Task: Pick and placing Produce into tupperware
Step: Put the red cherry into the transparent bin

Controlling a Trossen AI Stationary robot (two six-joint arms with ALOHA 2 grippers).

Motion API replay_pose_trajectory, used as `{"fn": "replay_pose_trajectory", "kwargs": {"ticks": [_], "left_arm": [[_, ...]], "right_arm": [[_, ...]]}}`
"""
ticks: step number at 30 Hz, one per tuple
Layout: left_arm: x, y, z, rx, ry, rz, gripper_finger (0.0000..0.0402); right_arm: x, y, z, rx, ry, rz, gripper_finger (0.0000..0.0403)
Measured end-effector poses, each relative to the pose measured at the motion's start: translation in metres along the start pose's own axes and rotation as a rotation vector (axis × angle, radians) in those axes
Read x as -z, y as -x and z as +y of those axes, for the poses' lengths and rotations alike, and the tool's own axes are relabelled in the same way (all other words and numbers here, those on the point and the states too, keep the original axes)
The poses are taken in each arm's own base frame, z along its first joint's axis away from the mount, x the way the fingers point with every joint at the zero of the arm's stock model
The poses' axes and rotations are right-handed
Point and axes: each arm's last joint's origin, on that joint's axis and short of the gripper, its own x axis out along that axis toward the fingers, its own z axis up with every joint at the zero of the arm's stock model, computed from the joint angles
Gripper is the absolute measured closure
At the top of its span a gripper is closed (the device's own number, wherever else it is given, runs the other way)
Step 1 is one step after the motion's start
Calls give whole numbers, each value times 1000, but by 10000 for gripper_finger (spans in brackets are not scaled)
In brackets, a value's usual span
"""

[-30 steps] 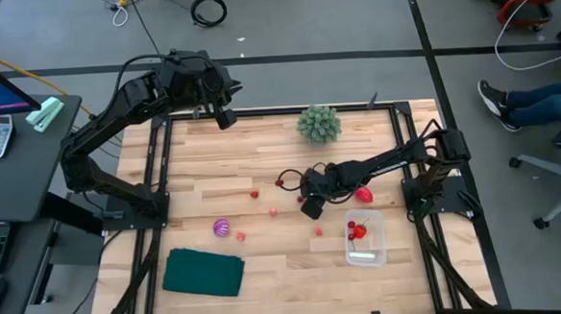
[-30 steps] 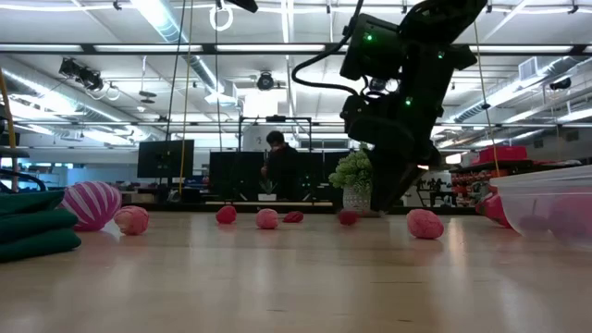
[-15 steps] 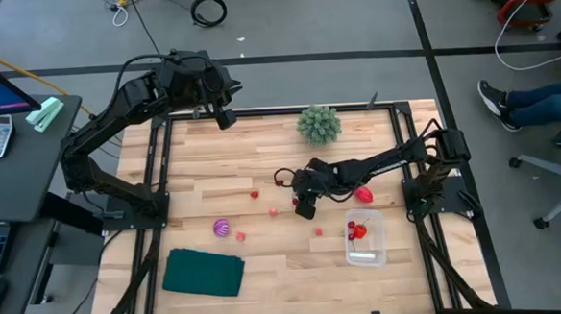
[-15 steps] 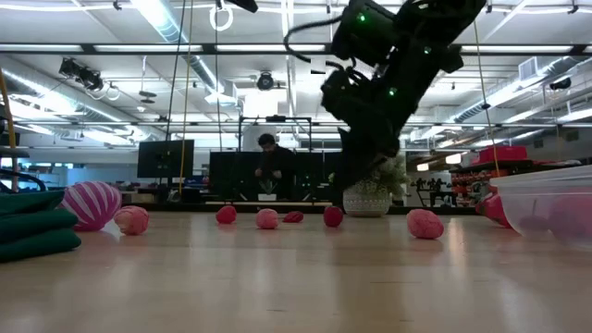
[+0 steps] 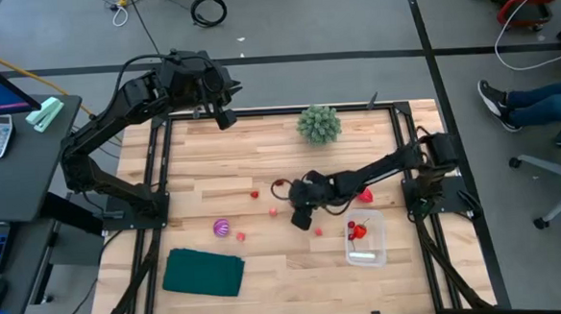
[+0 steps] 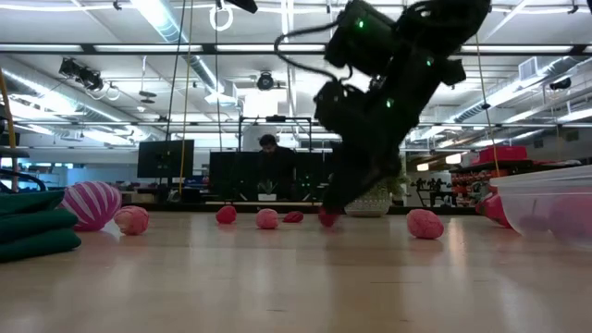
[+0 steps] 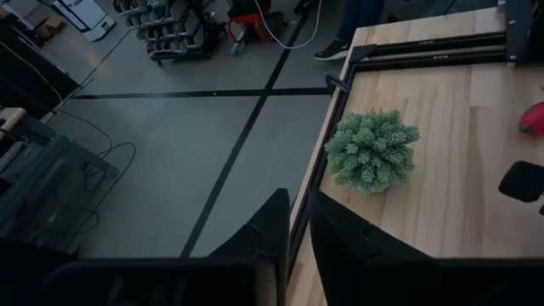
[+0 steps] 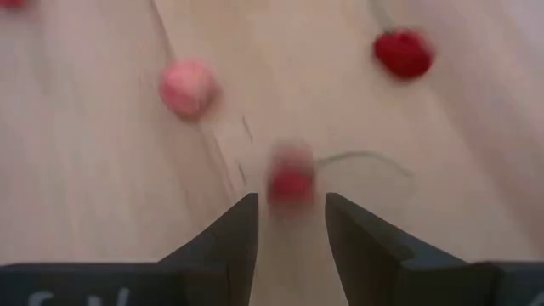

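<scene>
My right gripper [image 5: 301,217] is open and low over the middle of the table, fingers pointing down. In the right wrist view a small red berry [image 8: 291,180] lies on the wood just ahead of the gap between its fingertips [image 8: 289,223]; the low view shows that berry [image 6: 327,218] under the fingers. A pink berry [image 8: 187,87] and another red one [image 8: 404,53] lie beyond it. The clear tub [image 5: 366,240] stands right of the gripper, with red pieces [image 5: 357,231] inside. My left gripper [image 5: 223,117] waits slightly open above the table's far left edge.
Loose on the wood lie a purple-striped ball [image 5: 221,226], pink berries [image 5: 274,212] [image 5: 239,236], red berries [image 5: 254,193] [image 5: 318,231] and a larger red piece [image 5: 364,195]. A green bushy plant [image 5: 318,123] stands at the far edge. A dark green folded cloth [image 5: 204,273] lies near left.
My right gripper has moved toward the table's left and near edges and has stayed close to the wood, over a small red berry. That berry has shifted left; the other berries and the tub have stayed in place.
</scene>
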Motion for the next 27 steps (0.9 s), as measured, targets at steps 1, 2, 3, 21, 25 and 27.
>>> {"fn": "replay_pose_trajectory", "kwargs": {"ticks": [1,2,3,21,25,27], "left_arm": [[0,0,0,0,0,0,345],[0,0,0,0,0,0,344],[0,0,0,0,0,0,343],[6,0,-2,23,15,63,339],[11,-4,-8,48,6,109,332],[17,-6,-10,64,28,156,329]], "right_arm": [[3,-4,1,9,5,5,257],[5,-8,2,26,9,8,256],[6,-11,3,40,14,7,257],[-9,6,5,45,46,-96,258],[-8,7,5,23,48,-74,260],[-7,7,6,11,49,-63,261]]}}
